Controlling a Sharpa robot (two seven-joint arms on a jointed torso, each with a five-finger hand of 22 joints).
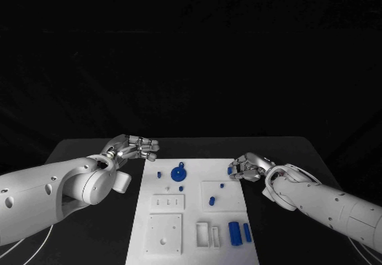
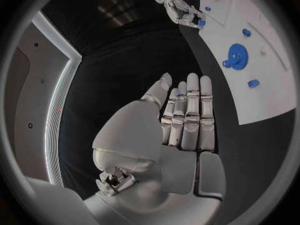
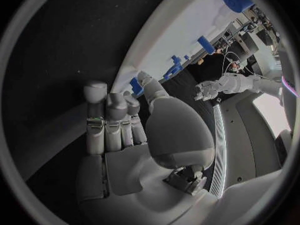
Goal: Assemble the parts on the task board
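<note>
Head view: right hand [image 1: 247, 168] at the right edge of the task board [image 1: 199, 243], near its far corner, fingers curled over a small blue part [image 1: 230, 170] there; pinched or merely touched, impossible to tell. Left hand [image 1: 133, 148] off the board's far left corner, fingers loosely bent, nothing held. Blue gear [image 1: 180, 174] between the two hands, nothing in the way.

Left wrist view: fingers [image 2: 190, 110] straight and pressed together, apart from the board, gear [image 2: 236, 55] well beyond them.

Right wrist view: fingers [image 3: 112, 120] side by side, thumb stretched toward the small blue part [image 3: 136, 86] at the board's edge.
</note>
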